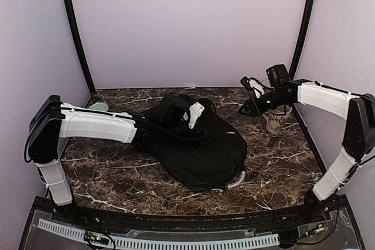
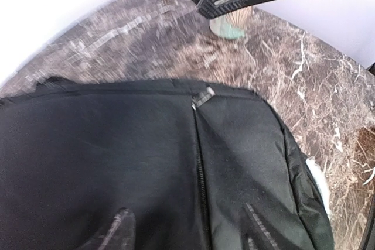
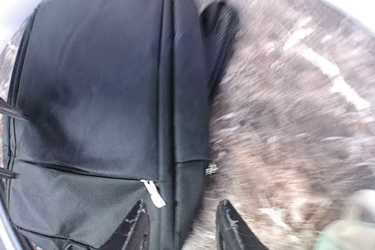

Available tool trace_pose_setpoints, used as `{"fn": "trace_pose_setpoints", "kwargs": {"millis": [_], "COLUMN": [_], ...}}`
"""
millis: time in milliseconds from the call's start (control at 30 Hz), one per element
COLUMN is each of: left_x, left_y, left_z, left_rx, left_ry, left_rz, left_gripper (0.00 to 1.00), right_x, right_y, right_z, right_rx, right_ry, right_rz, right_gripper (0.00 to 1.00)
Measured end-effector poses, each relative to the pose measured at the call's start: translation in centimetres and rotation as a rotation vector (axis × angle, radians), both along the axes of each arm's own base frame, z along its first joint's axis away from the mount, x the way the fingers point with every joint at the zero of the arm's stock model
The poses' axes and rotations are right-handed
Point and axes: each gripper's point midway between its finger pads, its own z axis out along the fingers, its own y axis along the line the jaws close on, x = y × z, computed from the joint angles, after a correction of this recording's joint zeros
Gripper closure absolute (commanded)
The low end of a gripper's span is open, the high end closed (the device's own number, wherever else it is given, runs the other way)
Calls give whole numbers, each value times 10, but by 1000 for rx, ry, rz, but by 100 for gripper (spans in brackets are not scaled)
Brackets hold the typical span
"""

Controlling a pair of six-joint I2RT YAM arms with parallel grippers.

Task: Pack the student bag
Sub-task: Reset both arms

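Backpack (image 1: 202,147) lying on our marble table (image 1: 105,174), left gripper (image 2: 186,210) hovering above, right gripper (image 3: 181,204) alongside, both parted (nothing held).

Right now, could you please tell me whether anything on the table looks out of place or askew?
Nothing looks spilled or damaged. The student bag lies flat but slanted across the table, its visible zippers shut, while a pale green item far left and a beige item far right sit outside it.
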Motion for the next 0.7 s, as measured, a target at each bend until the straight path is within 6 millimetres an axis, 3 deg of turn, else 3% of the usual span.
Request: {"fn": "trace_pose_setpoints", "kwargs": {"millis": [167, 300, 400, 533, 633, 700], "left_x": [2, 21, 45, 73, 87, 94], "left_y": [26, 57, 86, 129, 167, 189], "left_z": [56, 95, 122, 150, 161, 159], "left_rx": [3, 33, 64, 75, 59, 60], "left_ry": [-88, -163, -221, -285, -308, -304], "left_rz": [33, 105, 179, 304, 429, 510], "left_gripper": [19, 11, 1, 1, 1, 1], "right_x": [12, 27, 33, 24, 10, 3], "right_y": [-28, -67, -95, -123, -144, -154], "right_z": [69, 135, 170, 201, 210, 205], "right_rx": [-29, -51, -69, -77, -69, -71], "right_ry": [-218, -411, -512, -614, -682, -699], "right_rz": [-90, -248, -376, -516, -636, -685], "right_gripper": [36, 1, 0, 0, 0, 0]}}
